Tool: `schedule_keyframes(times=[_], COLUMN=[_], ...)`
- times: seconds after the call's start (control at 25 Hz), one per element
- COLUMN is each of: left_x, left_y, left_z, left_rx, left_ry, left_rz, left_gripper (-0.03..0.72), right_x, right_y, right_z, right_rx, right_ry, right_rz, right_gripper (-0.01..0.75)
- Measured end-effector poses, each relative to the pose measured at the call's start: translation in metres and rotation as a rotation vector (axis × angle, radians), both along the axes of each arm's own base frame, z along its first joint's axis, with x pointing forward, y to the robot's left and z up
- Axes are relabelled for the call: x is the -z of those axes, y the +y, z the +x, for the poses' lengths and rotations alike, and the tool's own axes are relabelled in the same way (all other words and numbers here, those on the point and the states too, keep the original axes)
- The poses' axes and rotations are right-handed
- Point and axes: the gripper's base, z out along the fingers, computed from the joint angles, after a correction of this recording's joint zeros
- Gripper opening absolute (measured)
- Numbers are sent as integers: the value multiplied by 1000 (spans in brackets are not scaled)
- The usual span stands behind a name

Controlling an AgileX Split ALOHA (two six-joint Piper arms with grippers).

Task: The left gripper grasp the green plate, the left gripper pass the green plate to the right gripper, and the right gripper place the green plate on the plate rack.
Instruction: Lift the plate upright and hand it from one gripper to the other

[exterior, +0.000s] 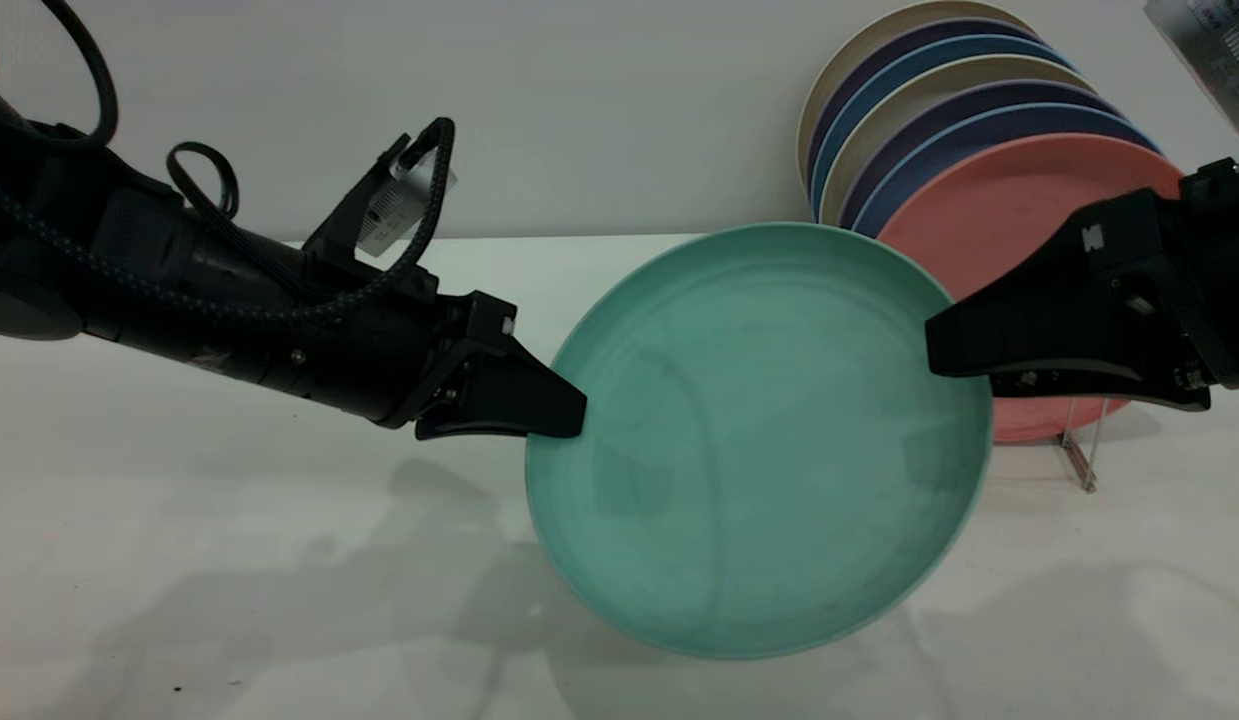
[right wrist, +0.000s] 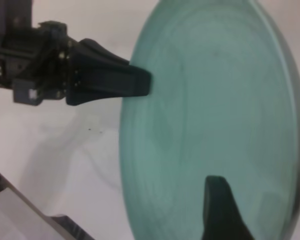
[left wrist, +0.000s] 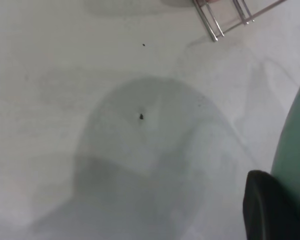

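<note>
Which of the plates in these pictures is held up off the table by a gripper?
The green plate: the left gripper pinches its rim, while the salmon-pink plate and the others stand in the plate rack.

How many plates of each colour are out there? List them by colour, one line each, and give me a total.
Green plate, held by the left gripper: 1
Pink plate, front of the plate rack: 1
Blue plates: 2
Purple plates: 2
Cream plates: 2
Total: 8, counting the racked ones by their visible rims.
</note>
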Motion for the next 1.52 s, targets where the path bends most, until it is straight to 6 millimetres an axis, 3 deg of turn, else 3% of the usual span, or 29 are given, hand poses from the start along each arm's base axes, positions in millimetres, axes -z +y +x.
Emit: schedule_keyframes(times=[0.4,0.8,1.28,1.44,1.52], left_x=[-6,-9,-13,-18,-21], left_y=[-5,-7,-9,-9,-9], left_z=[-3,-5,-7,-8,-10], left_rx=[37,57,89,103,121], left_ry=[13,16,3,35,55], left_rz=[-87,-124,-171,-236,-276], left_gripper=[15,16,32,97,182], right_x=[2,-2,1,3,3], right_y=[-2,2,-3,-6,-6], right_z=[1,-1,1,2,2], right_rx=[16,-3,47,67,60], right_ry=[4,9,32,35,26], right_rz=[-23,34,7,-29,-37], right_gripper=[422,200,95,63,61])
